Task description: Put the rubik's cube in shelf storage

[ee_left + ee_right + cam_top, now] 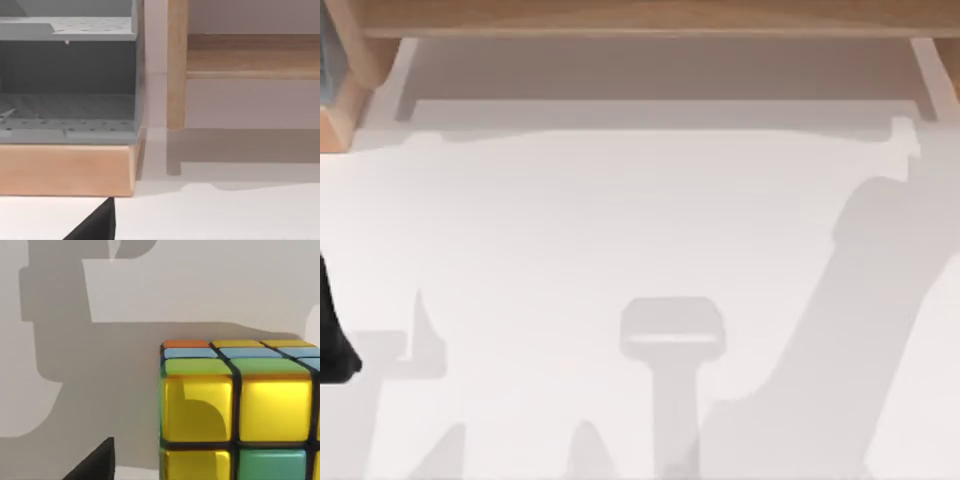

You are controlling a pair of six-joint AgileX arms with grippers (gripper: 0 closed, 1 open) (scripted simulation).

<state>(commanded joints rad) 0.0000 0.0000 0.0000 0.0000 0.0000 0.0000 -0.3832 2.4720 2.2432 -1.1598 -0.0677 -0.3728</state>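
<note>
Cube [240, 415] close under my right wrist camera, resting on white table [620, 250]; which table edge it sits near, cannot tell. Judged light, rigid, glossy tiles slippery: grip two opposite flat faces, centred, pads square to tiles. No long axis; sits upright, yellow-green face toward camera. Shelf [640, 20] runs along table's far edge, long axis left to right. Left arm [335, 340] at table's left edge, facing shelf post [176, 65]. Jaw state, both grippers: cannot tell.
</note>
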